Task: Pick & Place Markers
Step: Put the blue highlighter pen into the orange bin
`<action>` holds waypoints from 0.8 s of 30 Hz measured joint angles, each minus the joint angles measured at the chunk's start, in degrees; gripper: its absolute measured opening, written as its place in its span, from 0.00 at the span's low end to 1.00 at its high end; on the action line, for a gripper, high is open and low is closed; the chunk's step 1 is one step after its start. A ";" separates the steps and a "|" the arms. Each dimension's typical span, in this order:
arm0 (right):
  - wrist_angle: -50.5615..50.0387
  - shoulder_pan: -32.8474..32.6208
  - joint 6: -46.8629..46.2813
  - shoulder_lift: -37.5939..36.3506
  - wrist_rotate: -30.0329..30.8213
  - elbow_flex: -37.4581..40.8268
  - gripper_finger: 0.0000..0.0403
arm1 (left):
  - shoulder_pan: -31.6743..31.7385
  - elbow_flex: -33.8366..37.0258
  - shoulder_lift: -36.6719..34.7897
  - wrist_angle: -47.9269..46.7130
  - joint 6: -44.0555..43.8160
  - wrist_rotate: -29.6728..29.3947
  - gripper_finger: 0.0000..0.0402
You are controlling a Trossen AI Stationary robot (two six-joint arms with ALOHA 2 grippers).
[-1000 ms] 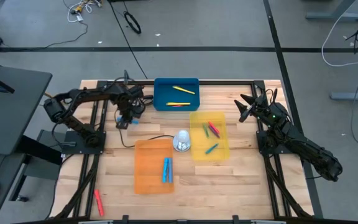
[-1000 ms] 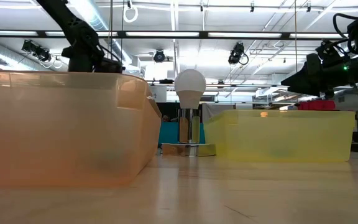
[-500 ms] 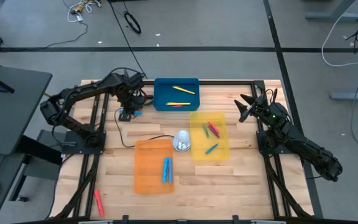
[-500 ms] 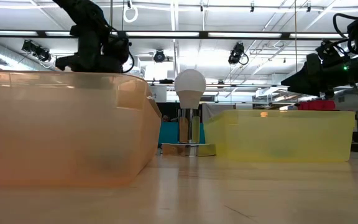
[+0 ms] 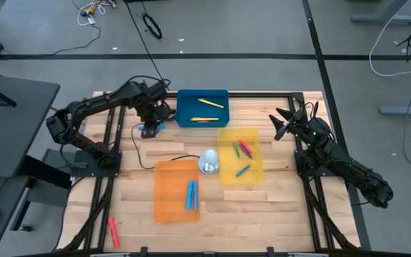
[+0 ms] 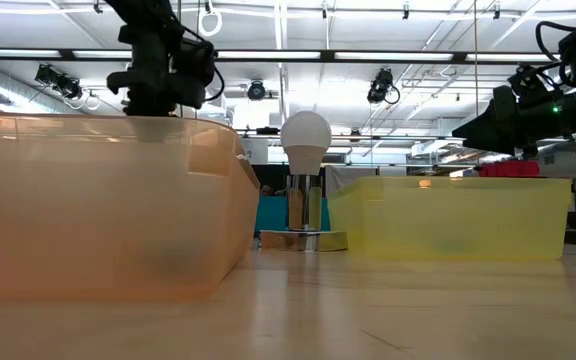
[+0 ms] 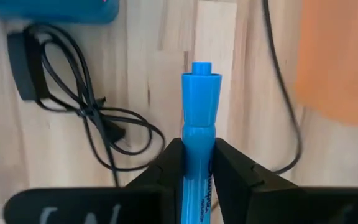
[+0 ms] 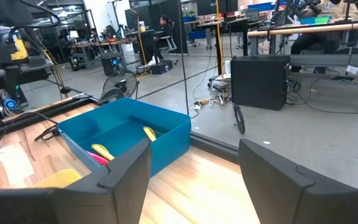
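My left gripper [image 5: 150,123] hangs over the table's far left part, beside the blue tray [image 5: 184,114], shut on a light blue marker [image 7: 199,118]. In the low view it [image 6: 156,95] stands above the orange tray's wall. My right gripper [image 5: 282,123] waits open at the right edge, its fingers [image 8: 126,168] apart. Yellow and red markers [image 5: 209,104] lie in the blue tray. Green, red and teal ones [image 5: 242,151] lie in the yellow tray [image 5: 227,175]. Two light blue ones [image 5: 190,194] lie in the orange tray [image 5: 166,203]. My left gripper pinches the light blue marker by its barrel [image 7: 198,163] between the two fingers [image 7: 166,168]. The marker lies level across the fingers and its capped end [image 7: 201,78] sticks out to one side. The fingers point down from above, and the marker is lifted clear of the wood.
A black cable with a small box [image 7: 73,106] lies on the wood below the left gripper. A light bulb on a metal base [image 5: 208,161] stands between the orange and yellow trays. One red marker [image 5: 112,232] lies on the table, by its near left corner.
The left gripper, shut on the blue marker, has risen and moved toward the far edge and a little right, closer to the blue tray. The right arm has kept still.
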State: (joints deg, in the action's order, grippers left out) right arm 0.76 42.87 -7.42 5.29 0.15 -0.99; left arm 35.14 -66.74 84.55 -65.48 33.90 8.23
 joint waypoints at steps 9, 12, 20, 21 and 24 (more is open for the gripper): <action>0.01 0.00 0.01 0.01 0.00 0.00 0.61 | -7.67 0.79 -3.15 -0.20 -20.82 -0.02 0.16; 0.01 -0.02 0.00 -0.01 0.01 0.00 0.61 | -11.72 0.76 -4.84 -0.58 -27.20 0.00 0.16; 0.01 0.00 0.00 -0.01 -0.01 0.00 0.61 | -23.08 0.74 -6.79 -0.64 -49.74 0.01 0.16; 0.01 0.00 0.00 0.01 0.01 0.00 0.61 | -24.22 0.74 -6.78 -0.72 -52.76 0.00 0.16; 0.01 0.00 0.00 0.00 0.01 0.00 0.61 | -27.67 0.74 -6.78 -0.85 -61.74 -0.02 0.16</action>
State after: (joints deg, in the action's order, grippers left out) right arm 0.77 42.87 -7.42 5.29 0.16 -0.99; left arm 7.47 -66.00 77.78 -66.32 -27.84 8.21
